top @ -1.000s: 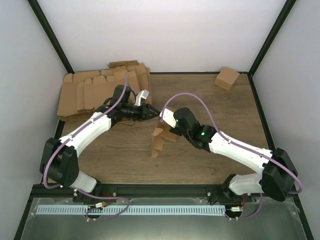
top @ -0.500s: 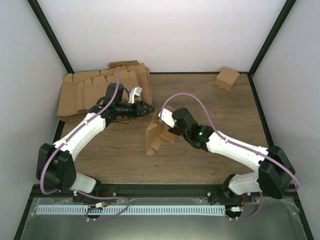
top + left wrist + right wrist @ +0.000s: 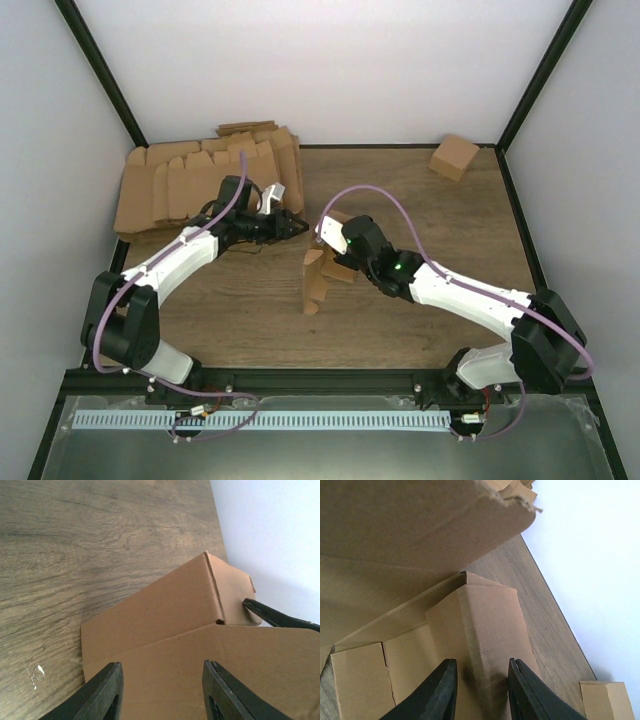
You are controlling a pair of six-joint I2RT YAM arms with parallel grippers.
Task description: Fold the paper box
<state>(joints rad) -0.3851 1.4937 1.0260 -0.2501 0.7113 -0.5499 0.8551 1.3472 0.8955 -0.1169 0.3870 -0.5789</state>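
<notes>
The paper box (image 3: 317,279) is a half-folded brown cardboard piece standing on end mid-table. My right gripper (image 3: 328,243) is at its top from the right. In the right wrist view, the right gripper (image 3: 481,661) is open, jaws astride a folded flap (image 3: 487,625) that lies close to both fingers. My left gripper (image 3: 288,225) hovers just left of the box top. In the left wrist view, the left gripper (image 3: 162,665) is open, with a flat cardboard panel (image 3: 165,645) behind the gap and nothing pinched.
A thick pile of brown cardboard blanks (image 3: 195,180) lies at the back left, just behind the left arm. A small cube-like carton (image 3: 454,157) sits at the back right corner, seen also in the right wrist view (image 3: 606,700). Black frame posts edge the wooden table (image 3: 420,200).
The box leaned left, then came back nearly upright. The right jaws have widened around the flap. The left gripper pulled back a little, then returned beside the box top.
</notes>
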